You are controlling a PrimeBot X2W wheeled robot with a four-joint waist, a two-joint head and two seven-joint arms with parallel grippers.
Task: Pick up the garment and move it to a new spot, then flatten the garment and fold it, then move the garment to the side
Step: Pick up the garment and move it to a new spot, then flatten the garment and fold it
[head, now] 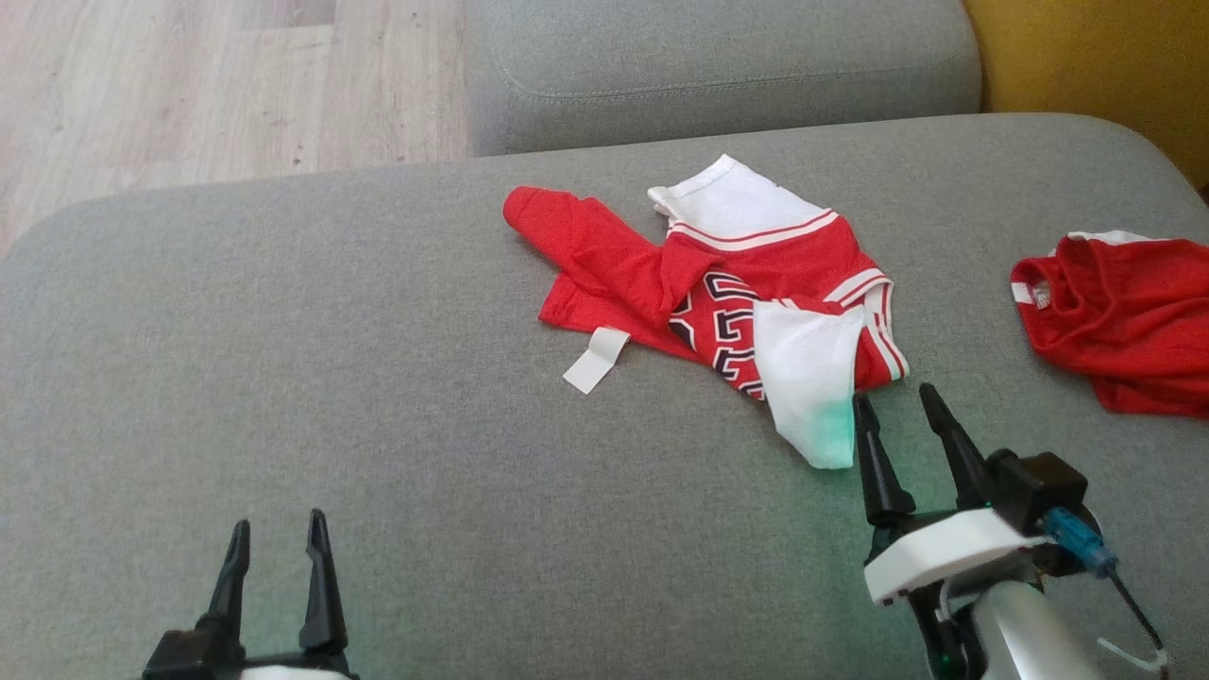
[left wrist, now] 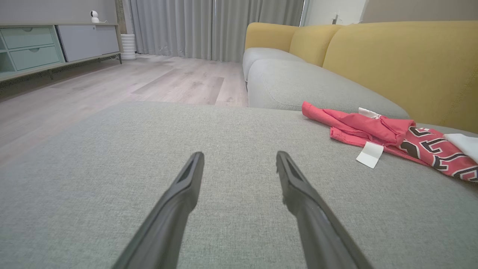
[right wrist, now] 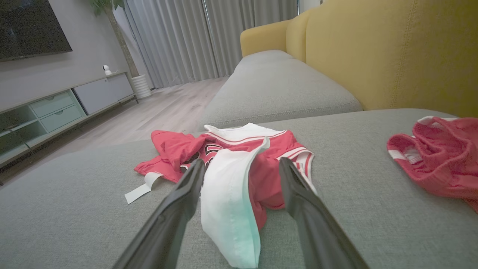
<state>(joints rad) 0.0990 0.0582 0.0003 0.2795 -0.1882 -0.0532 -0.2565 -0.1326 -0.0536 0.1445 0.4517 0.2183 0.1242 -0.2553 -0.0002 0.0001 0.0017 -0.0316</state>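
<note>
Head view: saw the garment (head: 718, 302) crumpled near the middle of the grey sofa seat (head: 283, 378), its white tag (head: 597, 359) sticking out, and a second red garment (head: 1124, 321) well apart to the right. Noted right hand (head: 893, 397) spread wide and empty, fingertips just beside the white flap (head: 812, 378). Noted left hand (head: 279, 519) low over bare seat, likewise wide and empty.

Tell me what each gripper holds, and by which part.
Nothing is held. The right gripper stands open at the white flap of the red jersey, not closed on it; the left gripper is open over bare cushion.
</note>
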